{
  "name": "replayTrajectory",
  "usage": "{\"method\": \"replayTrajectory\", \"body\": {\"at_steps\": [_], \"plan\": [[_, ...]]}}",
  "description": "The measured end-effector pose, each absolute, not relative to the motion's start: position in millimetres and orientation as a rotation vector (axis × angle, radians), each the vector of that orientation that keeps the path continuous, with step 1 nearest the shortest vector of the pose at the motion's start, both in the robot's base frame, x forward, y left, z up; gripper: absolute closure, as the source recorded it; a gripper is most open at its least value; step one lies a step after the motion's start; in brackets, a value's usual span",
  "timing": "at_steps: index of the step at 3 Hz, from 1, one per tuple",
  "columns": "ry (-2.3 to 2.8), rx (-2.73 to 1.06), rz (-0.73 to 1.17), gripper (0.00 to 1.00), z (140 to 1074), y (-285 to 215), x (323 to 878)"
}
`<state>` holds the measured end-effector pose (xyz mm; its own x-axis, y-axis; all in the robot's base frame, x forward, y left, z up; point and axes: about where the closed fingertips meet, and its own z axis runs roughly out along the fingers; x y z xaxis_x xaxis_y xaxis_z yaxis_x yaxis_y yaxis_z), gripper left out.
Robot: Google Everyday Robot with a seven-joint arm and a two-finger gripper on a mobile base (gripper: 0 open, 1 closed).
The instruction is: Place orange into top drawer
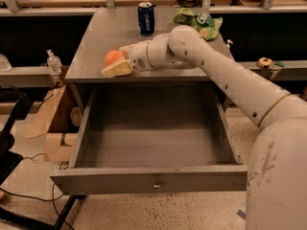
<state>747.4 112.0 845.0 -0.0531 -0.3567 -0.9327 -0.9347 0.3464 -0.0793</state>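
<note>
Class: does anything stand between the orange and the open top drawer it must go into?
Nothing visible does. The orange sits on the cabinet top near its front left edge, with the gripper at it. The top drawer is pulled open directly below, and nothing shows inside it.
</note>
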Motion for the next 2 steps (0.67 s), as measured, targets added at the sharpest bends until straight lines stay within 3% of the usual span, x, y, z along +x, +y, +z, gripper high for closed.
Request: {"method": "replayTrajectory", "body": {"at_steps": [2], "plan": [[1.609,-1.194,0.733,0.72,843.1,117.6,746.0]]}}
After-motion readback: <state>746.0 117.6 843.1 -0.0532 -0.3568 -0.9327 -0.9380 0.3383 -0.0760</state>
